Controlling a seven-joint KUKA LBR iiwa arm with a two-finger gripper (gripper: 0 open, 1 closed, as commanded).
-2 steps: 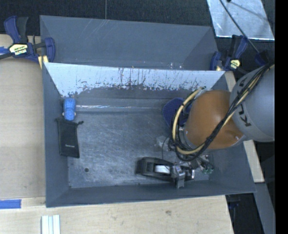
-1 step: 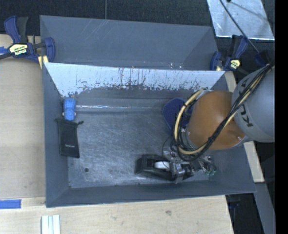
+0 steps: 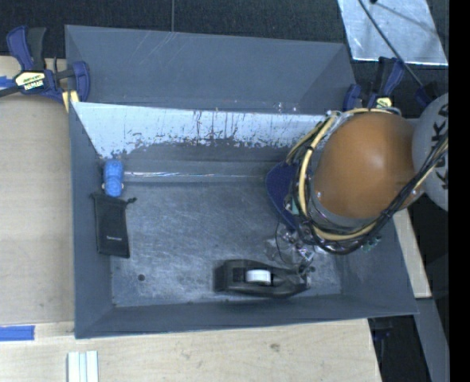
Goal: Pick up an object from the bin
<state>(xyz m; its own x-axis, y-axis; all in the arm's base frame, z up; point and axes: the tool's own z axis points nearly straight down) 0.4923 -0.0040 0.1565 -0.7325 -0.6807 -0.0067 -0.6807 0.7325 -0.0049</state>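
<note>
Arm: is reaching in from the right of the view and bending down over the right half of the bin (image 3: pixel 219 217). Its rounded orange cover (image 3: pixel 362 169) is facing up toward the camera, and yellow and black cables (image 3: pixel 308 165) are looping round the cover's left edge.

Tool (image 3: pixel 297 253): is hanging below the cover and pointing down at the bin floor near the front right corner, just above and beside the right end of the tape dispenser.

Tool state: whether it is spread or pressed together I cannot tell, as its metal parts are blurring into the shadow under the cover; nothing is showing clearly in its grip.

Tape dispenser (image 3: pixel 255 278): black and low with a white roll in its middle, it is lying flat on the floor along the front wall, right of centre.

Blue piece (image 3: pixel 112 177): small and rounded, it is resting at the back left of the floor, well apart from the tool.

Black block (image 3: pixel 112 228): flat and oblong, it is lying along the left wall, just in front of the blue piece.
</note>
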